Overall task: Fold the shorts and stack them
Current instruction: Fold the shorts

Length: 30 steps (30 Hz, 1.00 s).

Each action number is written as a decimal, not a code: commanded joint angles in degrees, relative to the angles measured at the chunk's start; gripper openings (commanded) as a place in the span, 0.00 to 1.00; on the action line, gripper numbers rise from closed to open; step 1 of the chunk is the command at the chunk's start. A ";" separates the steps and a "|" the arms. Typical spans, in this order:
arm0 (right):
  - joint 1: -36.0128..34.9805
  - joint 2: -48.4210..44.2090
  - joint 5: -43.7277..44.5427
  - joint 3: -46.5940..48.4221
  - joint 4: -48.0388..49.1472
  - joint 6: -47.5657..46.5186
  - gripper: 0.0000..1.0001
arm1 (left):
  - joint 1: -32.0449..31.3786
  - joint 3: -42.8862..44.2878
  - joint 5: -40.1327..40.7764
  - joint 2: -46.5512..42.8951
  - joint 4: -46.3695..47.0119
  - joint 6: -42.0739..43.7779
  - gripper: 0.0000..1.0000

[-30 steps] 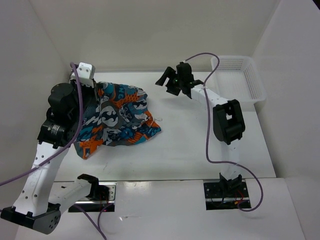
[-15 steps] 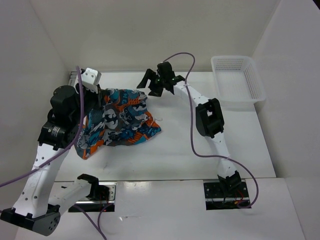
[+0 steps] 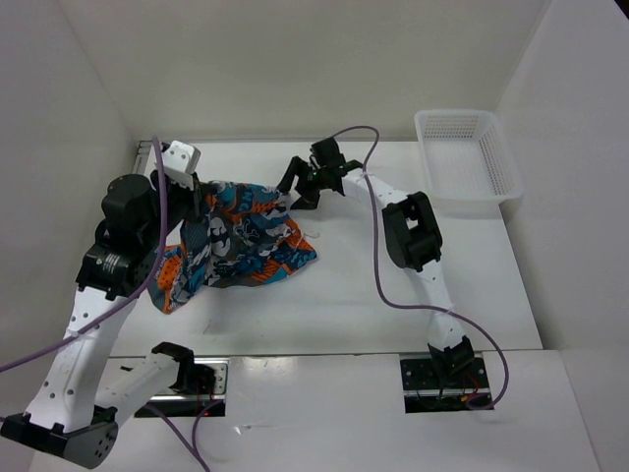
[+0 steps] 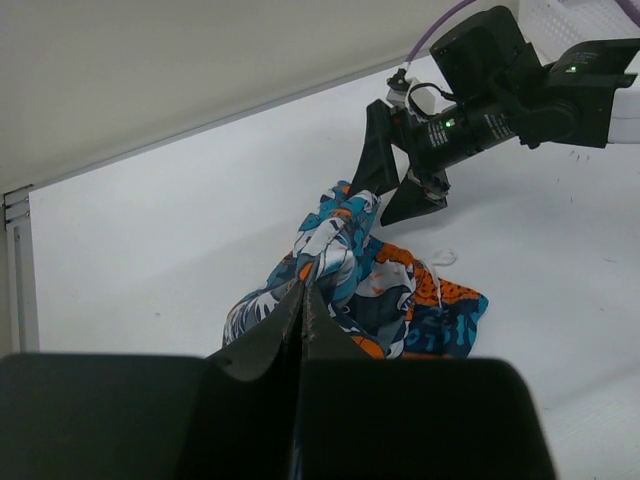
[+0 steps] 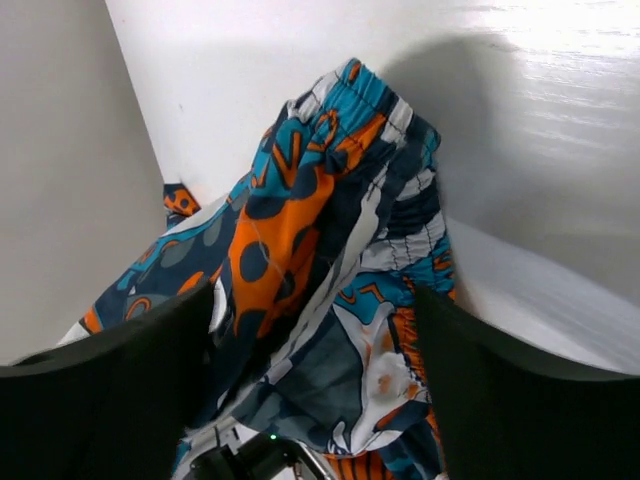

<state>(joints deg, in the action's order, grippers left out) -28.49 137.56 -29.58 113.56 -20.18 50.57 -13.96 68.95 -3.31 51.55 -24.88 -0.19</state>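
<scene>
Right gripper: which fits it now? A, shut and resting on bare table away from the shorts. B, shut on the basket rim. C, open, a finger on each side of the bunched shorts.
C: the right wrist view shows the right gripper open, its jaws spread on either side of the shorts; the basket stands apart, off to the right.

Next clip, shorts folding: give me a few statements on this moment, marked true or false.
1. The left gripper is shut on the shorts. True.
2. The right gripper is shut on the shorts. False: its fingers are spread open at the bunched fabric.
3. The shorts lie folded flat. False: they are bunched, with one part lifted off the table.
4. The basket sits at the far right, apart from the shorts. True.
</scene>
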 commanded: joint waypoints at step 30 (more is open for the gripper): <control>11.17 -13.09 15.61 43.50 -10.49 -22.87 0.00 | 7.72 34.01 13.95 28.60 15.39 0.19 0.00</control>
<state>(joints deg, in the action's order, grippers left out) -18.83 133.16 -15.59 152.20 -31.75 32.73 -7.57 91.26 10.63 78.91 -14.48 -0.19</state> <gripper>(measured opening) 0.007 0.001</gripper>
